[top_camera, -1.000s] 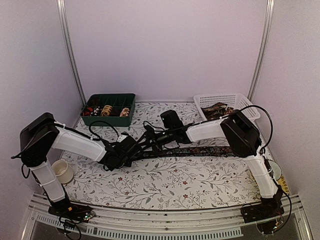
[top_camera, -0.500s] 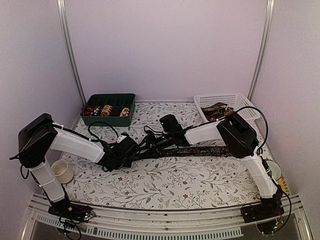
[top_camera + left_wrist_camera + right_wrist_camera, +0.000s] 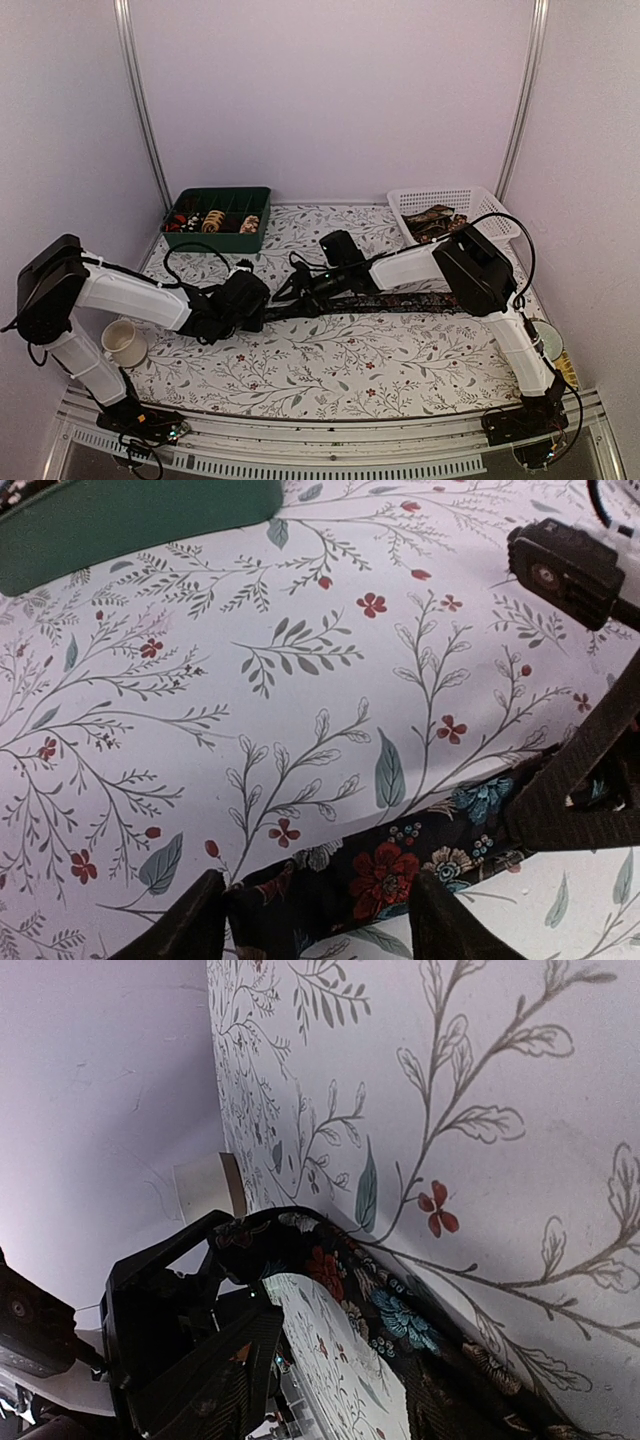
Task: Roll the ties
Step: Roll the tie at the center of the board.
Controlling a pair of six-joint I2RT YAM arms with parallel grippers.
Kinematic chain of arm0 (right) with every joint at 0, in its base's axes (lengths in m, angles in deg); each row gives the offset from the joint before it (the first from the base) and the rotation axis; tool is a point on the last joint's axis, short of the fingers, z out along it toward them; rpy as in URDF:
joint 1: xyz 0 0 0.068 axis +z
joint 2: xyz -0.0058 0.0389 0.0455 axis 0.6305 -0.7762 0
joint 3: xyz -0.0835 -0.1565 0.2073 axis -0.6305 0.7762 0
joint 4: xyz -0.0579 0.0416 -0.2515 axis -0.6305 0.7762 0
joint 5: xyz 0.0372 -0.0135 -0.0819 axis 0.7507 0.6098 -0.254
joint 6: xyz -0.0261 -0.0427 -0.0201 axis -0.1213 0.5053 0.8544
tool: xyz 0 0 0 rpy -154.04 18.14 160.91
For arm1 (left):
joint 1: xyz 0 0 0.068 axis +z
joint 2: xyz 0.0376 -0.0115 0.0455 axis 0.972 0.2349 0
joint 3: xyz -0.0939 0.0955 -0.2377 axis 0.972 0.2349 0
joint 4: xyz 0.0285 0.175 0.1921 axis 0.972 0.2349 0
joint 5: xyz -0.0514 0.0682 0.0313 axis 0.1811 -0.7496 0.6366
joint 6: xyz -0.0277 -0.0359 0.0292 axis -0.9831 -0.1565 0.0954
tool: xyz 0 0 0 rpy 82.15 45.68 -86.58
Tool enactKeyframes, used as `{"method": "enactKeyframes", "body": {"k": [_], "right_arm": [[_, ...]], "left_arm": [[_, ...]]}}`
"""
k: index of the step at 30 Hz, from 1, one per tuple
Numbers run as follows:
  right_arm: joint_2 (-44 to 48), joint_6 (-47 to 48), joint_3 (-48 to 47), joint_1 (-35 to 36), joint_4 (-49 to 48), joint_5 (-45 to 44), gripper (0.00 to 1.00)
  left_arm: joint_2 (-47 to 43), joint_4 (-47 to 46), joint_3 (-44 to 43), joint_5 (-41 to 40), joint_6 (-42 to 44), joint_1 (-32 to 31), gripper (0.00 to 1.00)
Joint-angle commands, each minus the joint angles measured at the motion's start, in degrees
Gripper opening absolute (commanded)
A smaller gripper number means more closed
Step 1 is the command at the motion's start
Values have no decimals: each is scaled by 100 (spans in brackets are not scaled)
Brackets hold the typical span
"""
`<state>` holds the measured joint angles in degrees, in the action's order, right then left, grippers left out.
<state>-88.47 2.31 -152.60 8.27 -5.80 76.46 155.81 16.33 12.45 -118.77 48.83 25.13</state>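
Two-armed, hovering low over the tie (image 3: 400,301) lying along the middle of the table (image 3: 330,370), left gripper (image 3: 320,885) spread wide astride it, right gripper (image 3: 288,292) partly spread alongside, neither clamping cloth.

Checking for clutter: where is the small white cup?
Top view: the small white cup stands near the table's left front corner, beside the left arm.

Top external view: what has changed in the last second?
The left arm swung its elbow left and lower; the left pincer stayed at the left end of the tie. The right pincer dipped slightly toward it. The tie, tray, basket and cup kept their places.
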Motion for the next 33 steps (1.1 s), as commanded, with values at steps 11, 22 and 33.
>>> {"method": "enactKeyframes", "body": {"k": [11, 22, 33], "right_arm": [[195, 411, -98, 75, 454, -431, 53], [-197, 584, -1212, 375, 816, -351, 50], [-1182, 294, -2014, 465, 840, -228, 49]], "left_arm": [[-2165, -1392, 1521, 646, -660, 422, 87], [-2722, -1707, 2458, 1911, -1606, 1743, 60], [-1365, -2350, 2331, 2955, -1672, 2435, 35]]}}
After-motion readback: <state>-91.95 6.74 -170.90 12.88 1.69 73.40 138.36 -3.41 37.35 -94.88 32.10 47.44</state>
